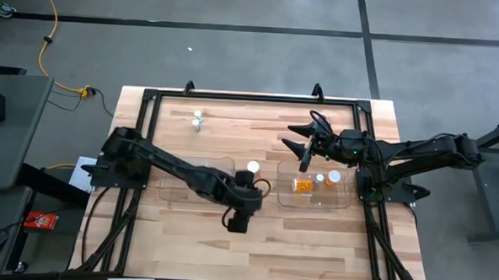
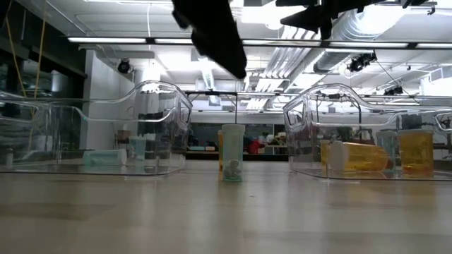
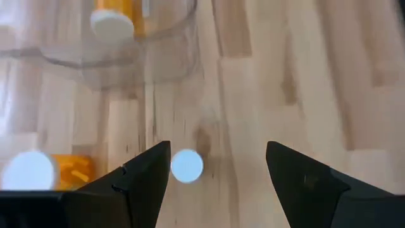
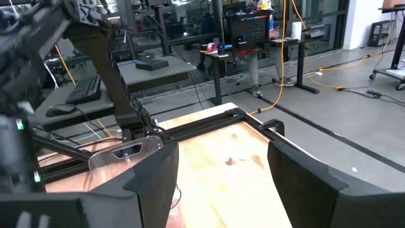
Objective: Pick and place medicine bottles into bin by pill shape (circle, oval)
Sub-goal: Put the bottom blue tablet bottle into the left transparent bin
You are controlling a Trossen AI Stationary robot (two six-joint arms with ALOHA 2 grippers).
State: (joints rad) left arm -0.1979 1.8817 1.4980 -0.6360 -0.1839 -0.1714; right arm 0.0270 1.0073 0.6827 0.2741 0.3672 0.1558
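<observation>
Wooden surface (image 1: 330, 236) with two clear bins near the middle, side by side. Left bin (image 1: 175, 192) sits under the left arm; the low view shows a pale teal bottle (image 2: 106, 158) lying in it and another standing (image 2: 138, 148). Right bin (image 1: 285, 192) holds an amber bottle (image 1: 302, 185) lying down and two white-capped bottles (image 1: 334, 177) standing beside it.

Two white-capped bottles stand upright on the bare surface between the bins; in the low view they are a pale clear one (image 2: 232, 161) with pills at the bottom and an amber one behind it. Two more tiny bottles (image 1: 198, 118) stand together near the far edge, toward the left corner.

Left claw (image 1: 240, 209) hovers near the middle of the surface, just on the near side of the amber bottle between the bins, fingers (image 3: 142, 183) spread, grasping nothing; the pale one's white cap shows between them below. Right claw (image 1: 304, 147) is raised over the far edge of the right bin, released, empty.
</observation>
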